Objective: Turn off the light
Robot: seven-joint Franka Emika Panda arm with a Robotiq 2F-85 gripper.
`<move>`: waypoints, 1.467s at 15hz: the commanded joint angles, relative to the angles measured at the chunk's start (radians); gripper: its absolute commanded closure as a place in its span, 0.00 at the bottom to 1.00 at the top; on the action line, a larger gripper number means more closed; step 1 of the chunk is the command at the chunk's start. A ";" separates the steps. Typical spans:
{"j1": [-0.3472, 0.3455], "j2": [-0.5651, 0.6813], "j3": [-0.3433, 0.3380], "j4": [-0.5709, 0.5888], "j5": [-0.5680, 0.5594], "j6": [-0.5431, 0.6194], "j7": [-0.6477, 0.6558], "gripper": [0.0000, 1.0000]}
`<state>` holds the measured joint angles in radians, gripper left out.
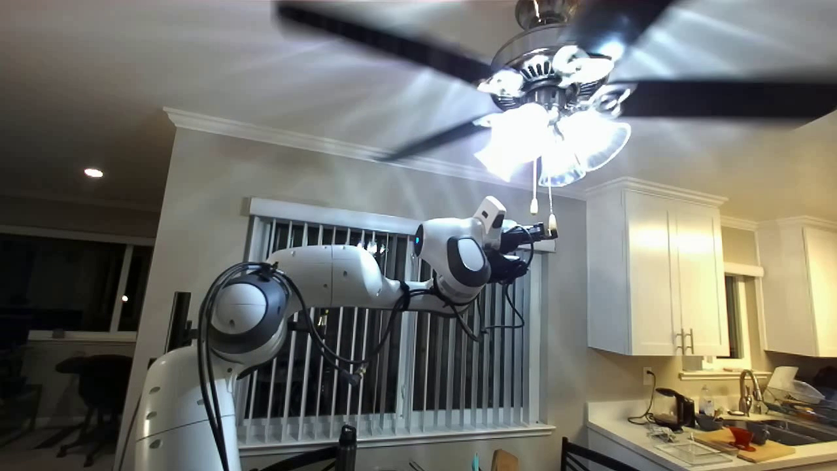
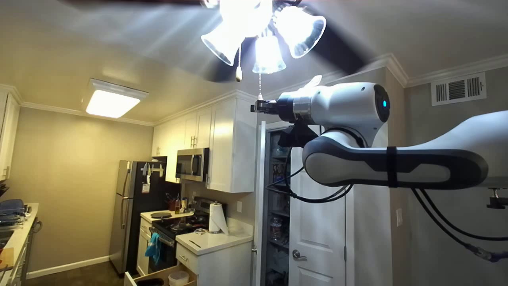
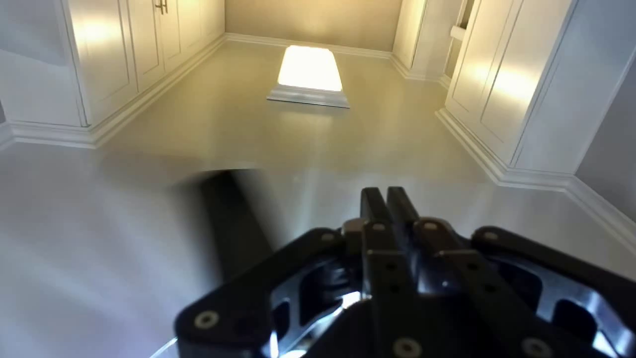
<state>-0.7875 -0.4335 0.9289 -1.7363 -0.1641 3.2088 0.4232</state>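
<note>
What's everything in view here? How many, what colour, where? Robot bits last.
Light: one cluster, glowing white, overhead
Fan blades: at least four, dark, around the light
Pull chains: two, pale, below the light
Flat lamp: one, lit white, over kitchen
Recessed spot: one, white, dim room
Wall cabinets: several, white, kitchen
Window blinds: one set, pale, behind the arm
Fridge: one, steel and black, kitchen rear
Microwave: one, steel, under wall cabinets
Stove: one, black, below the microwave
Towel: one, blue, stove front
Sink-side items: several, mixed colours, mostly unclear
Arm: one, white and grey, under the light
Claw: one, black, looks closed, at a chain's lower end; grip unclear
</note>
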 commanded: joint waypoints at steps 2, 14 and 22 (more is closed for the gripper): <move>-0.004 -0.016 -0.010 -0.003 -0.017 -0.049 -0.019 0.56; 0.130 0.004 -0.067 0.005 0.003 -0.252 -0.082 0.00; 0.085 0.014 -0.043 0.114 -0.019 -0.252 -0.046 0.00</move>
<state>-0.6726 -0.4400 0.8691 -1.6839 -0.1651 2.9787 0.3871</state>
